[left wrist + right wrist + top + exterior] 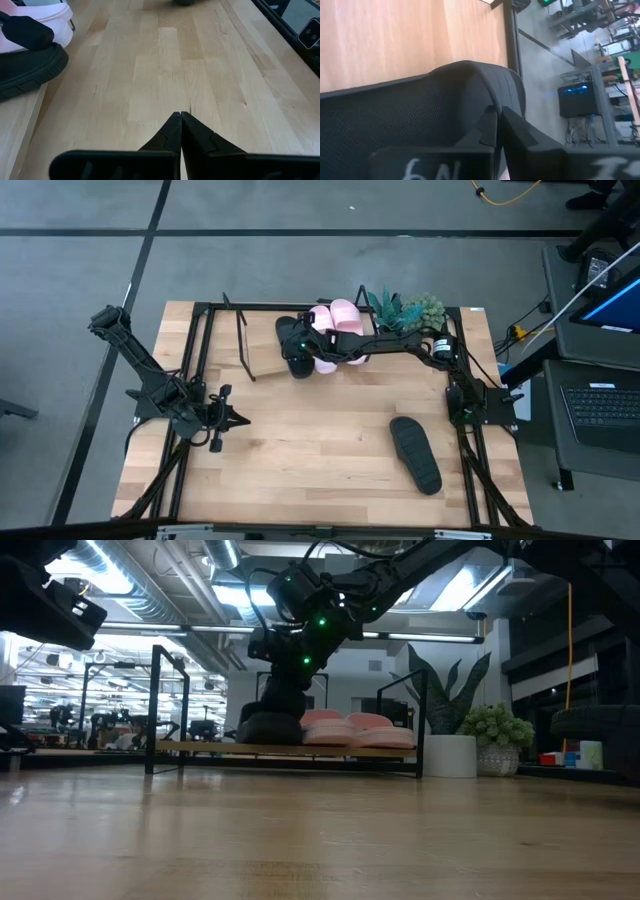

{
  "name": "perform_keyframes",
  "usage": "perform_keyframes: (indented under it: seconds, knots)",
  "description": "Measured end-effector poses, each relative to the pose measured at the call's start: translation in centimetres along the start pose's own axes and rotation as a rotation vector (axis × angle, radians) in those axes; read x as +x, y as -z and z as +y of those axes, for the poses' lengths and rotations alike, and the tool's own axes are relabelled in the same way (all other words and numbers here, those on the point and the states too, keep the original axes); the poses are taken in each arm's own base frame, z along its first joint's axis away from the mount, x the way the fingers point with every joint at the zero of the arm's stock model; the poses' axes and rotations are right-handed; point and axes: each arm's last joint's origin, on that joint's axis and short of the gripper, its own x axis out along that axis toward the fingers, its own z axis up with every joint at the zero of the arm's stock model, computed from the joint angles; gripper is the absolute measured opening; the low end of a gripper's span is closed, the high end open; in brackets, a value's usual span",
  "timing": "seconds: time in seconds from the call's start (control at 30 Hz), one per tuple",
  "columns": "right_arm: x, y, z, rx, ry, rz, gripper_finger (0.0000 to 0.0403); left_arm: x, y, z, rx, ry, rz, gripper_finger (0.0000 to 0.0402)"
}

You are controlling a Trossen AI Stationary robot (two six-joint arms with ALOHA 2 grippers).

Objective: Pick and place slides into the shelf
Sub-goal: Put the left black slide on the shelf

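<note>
On the shelf (262, 358) at the far side of the table (310, 450), 2 pink slides (340, 320) lie side by side, and 1 black slide (296, 346) sits just beside them toward the shelf's open stretch of board. From the low view the pink pair (350, 728) and the black one (268, 727) rest on the level, raised board, inside the thin black wire frame.

Reaching across from the right side, the right arm stretches over the potted plants (405, 310) to the shelf, and the right gripper (303, 350) is directly over the black slide there. Its wrist view shows the 2 dark fingers drawn together at their tips against the slide's wide textured strap (410, 110); whether they actually pinch any of the strap between them cannot be told from these views.

Nearer the front, on the right half of the table, the 2nd black slide (415, 453) lies flat on the bare wood, well apart from the shelf and touched by nothing.

Over the left half of the table, the left gripper (232, 418) hangs with its fingers pressed together and nothing between them; its wrist view shows the closed tips (180, 120) above bare wood, with the shelved black slide (30, 67) off to one side.
</note>
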Motion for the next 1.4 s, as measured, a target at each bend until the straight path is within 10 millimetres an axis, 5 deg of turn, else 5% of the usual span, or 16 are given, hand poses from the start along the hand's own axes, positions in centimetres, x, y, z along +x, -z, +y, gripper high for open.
perform_keyframes:
  seconds: [0.9, 1.4]
  knots:
    - [0.09, -0.08, -0.23, 0.013, 0.043, 0.002, 0.0011, 0.0, 0.0, 0.01, 0.0, 0.0, 0.0, 0.0]
    - [0.08, 0.14, -0.06, 0.0, 0.024, 0.022, 0.0085, 0.0, 0.0, 0.0, -0.003, 0.0, 0.0, 0.0]
